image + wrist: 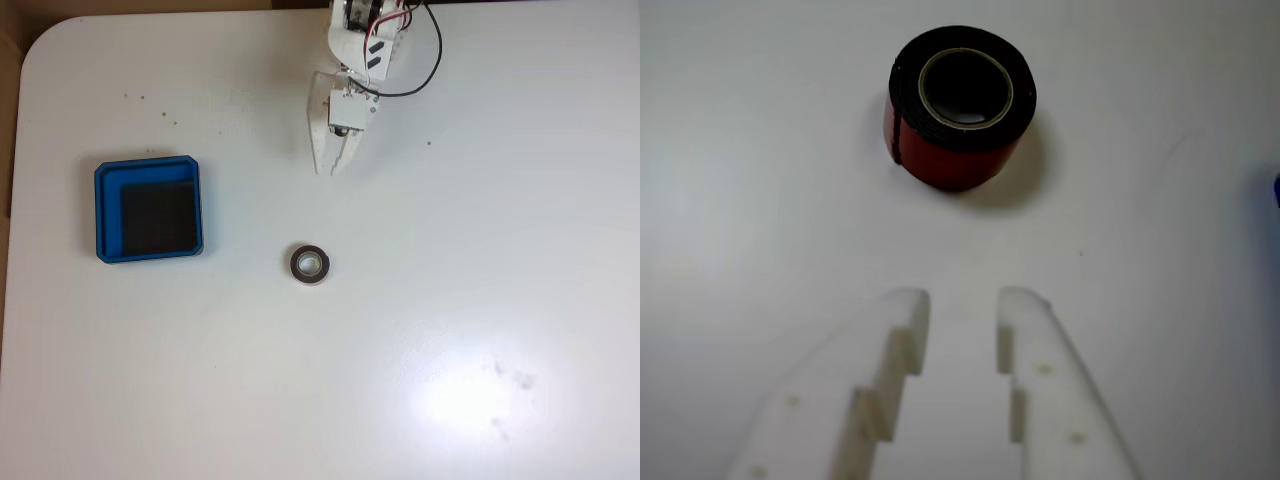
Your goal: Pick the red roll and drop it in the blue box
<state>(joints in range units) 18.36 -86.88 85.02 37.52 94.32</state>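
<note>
The red roll [297, 267] lies flat on the white table, near the middle in the fixed view, its hollow core facing up. The blue box [148, 165] sits well to its left, with a black floor and nothing inside. My white gripper [330, 168] hangs near the table's top edge, above and slightly right of the roll, well apart from it. In the wrist view the roll [960, 165] stands ahead of the gripper [962, 300], in line with the gap. The fingers [1032, 330] are a little apart with nothing between them.
A black cable [420, 85] loops beside the arm at the top of the fixed view. The table's rounded corner [35, 45] and left edge border brown floor. A blue sliver [1276, 190] shows at the right edge of the wrist view.
</note>
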